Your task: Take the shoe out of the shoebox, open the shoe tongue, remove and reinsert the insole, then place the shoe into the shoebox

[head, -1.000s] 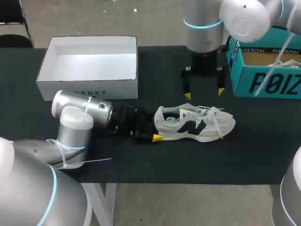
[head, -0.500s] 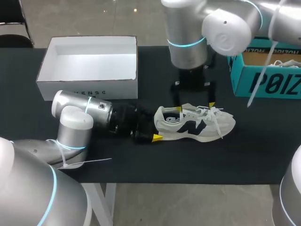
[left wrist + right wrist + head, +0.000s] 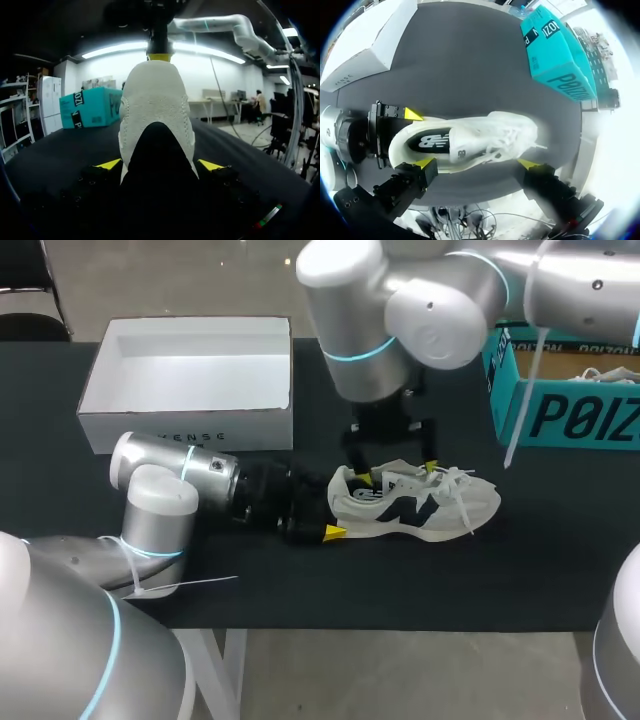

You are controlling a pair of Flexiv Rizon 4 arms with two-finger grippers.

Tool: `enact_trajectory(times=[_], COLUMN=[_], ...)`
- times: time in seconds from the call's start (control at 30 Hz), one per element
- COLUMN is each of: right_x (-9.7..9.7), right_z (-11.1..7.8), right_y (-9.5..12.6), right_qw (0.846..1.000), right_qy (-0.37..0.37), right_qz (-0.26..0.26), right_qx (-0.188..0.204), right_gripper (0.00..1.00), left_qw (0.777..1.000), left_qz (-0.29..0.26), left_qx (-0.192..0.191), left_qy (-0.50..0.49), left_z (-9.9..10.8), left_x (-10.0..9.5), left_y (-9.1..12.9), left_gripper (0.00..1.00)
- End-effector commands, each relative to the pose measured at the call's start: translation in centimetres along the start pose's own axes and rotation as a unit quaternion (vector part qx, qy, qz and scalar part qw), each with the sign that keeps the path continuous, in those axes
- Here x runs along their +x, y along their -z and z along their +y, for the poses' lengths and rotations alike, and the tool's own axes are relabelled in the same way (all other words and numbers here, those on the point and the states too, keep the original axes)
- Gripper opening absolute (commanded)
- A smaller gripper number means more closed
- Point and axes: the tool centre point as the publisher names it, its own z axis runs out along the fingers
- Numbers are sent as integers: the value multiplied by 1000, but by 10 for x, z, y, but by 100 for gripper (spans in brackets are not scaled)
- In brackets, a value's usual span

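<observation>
Black tabletop [image 3: 500, 570] is bearing a white-and-navy mesh sneaker [image 3: 440, 505], the left gripper [image 3: 161, 165] seemingly clamping its heel, the right gripper [image 3: 398, 473] hanging spread wide just above.

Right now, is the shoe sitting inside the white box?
No, the shoe lies out on the black table, apart from the open white box and not in it.

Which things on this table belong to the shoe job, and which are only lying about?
For the job:
shoe, heel between the left fingers
right fingers, open over the shoe
white box, open and empty, probably the shoebox

Lying about:
teal box, on the right, probably not needed
</observation>
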Motion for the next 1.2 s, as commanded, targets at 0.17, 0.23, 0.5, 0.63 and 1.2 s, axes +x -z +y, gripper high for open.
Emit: enact_trajectory(times=[0.17,0.23,0.5,0.63,1.2], right_x=[14,13,9,8,6], right_z=[7,6,5,7,13], right_y=[-13,-16,-27,-31,-28], right_qw=[1000,1000,999,999,999], right_qy=[0,-1,-5,-4,3], right_qz=[-27,-29,-37,-36,-33], right_qx=[2,1,7,6,-10], right_gripper=[100,100,100,36,1], left_qw=[1000,1000,1000,1000,1000], left_qz=[-2,-2,-2,-2,-2], left_qx=[0,0,0,0,0], left_qy=[0,0,0,0,0], left_z=[9,9,9,9,9], left_x=[3,3,3,3,3], left_y=[-7,-7,-7,-7,-7], left_gripper=[0,0,0,0,0])
